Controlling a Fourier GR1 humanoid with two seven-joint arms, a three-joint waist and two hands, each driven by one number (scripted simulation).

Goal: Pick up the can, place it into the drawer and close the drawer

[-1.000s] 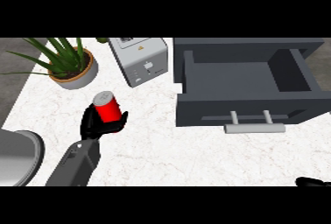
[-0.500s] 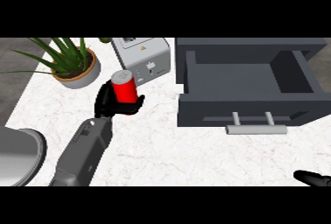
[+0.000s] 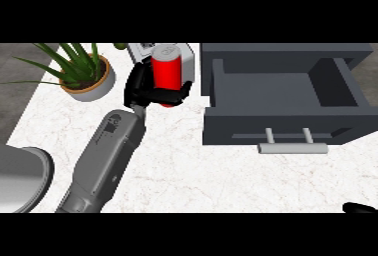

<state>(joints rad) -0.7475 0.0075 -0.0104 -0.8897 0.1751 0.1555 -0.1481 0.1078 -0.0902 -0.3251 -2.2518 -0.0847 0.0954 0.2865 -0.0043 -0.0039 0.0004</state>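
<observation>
Now, left robot hand (image 3: 148, 90): fingers and thumb curled round the red can, with its grey forearm running up from the lower left edge of the head view.
Can (image 3: 167, 72): red body with a pale top, held upright and slightly tilted in that hand, above the desk, just left of the drawer and not yet over it.
Drawer (image 3: 284, 92): dark grey, pulled open toward the robot, its inside showing; the can is outside it.
Drawer handle (image 3: 292, 146): pale bar on two short posts at the front face, nearest the lower edge.
Right robot hand (image 3: 360, 208): only a small black part shows at the lower right corner; whether its fingers are straight or curled cannot be told.
Desk (image 3: 221, 175): white marbled top under everything.
Potted plant (image 3: 81, 72): green spiky leaves in a tan pot, at the upper left, beside the held can.
Pale appliance (image 3: 148, 50): partly hidden behind the can and hand.
Grey round object (image 3: 18, 177): at the left edge, cut off.
</observation>
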